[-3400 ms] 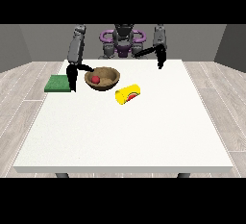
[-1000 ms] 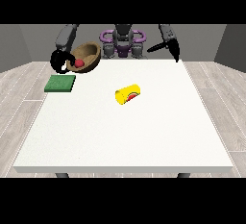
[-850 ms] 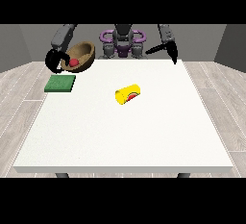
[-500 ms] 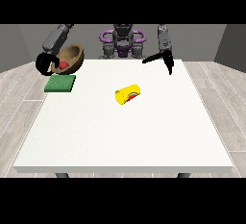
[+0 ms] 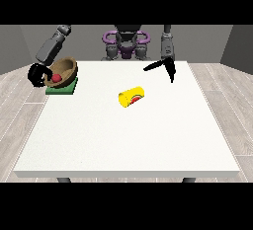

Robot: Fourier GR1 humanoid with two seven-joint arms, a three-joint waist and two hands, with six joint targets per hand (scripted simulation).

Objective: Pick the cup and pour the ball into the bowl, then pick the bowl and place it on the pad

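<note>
A brown bowl (image 5: 66, 69) with a red ball (image 5: 57, 77) inside is tilted over the green pad (image 5: 63, 88) at the table's far left. The hand at the view's left (image 5: 37, 75) is curled round the bowl's left rim. Whether the bowl touches the pad I cannot tell. A yellow cup (image 5: 132, 97) lies on its side near the table's middle, away from both hands. The hand at the view's right (image 5: 165, 68) hangs above the table's far right part with straight fingers, holding nothing.
The white table (image 5: 128, 140) spreads wide towards the camera. The robot's purple torso (image 5: 126, 44) stands behind the far edge. Wooden floor surrounds the table.
The bowl with the ball was lifted from the table, carried left and lowered over the green pad. The hand at the view's right has swung down and inward. The cup has stayed put.
</note>
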